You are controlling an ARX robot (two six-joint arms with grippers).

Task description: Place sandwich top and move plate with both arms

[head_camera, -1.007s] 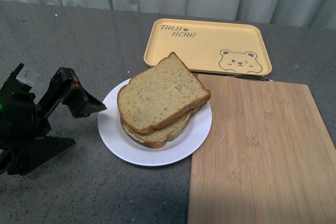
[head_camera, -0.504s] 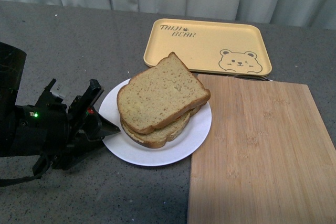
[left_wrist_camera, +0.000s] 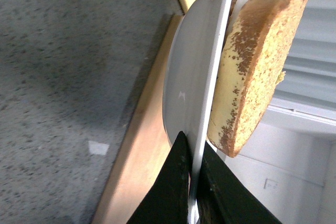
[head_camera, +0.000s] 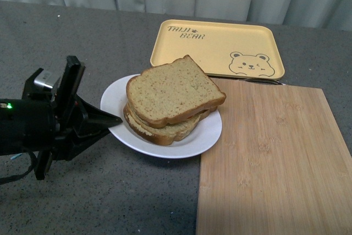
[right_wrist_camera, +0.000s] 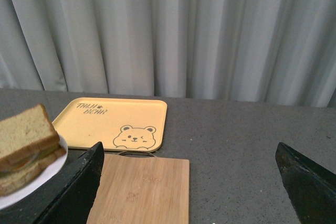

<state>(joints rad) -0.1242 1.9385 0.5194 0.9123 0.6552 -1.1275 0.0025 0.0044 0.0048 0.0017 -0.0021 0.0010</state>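
Left hand [head_camera: 114, 120] is clamped on the plate [head_camera: 117, 98] rim at its 8 o'clock, sandwich top [head_camera: 175, 90] seated. Right hand [right_wrist_camera: 193, 182] gapes empty, well apart; left is nearer.

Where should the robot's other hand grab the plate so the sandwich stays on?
Probably the plate's bare rim on the robot's right, by the cutting board, coming in sideways from that side. The sandwich top covers the middle, the rim is thin, and the left gripper pinches the opposite edge.
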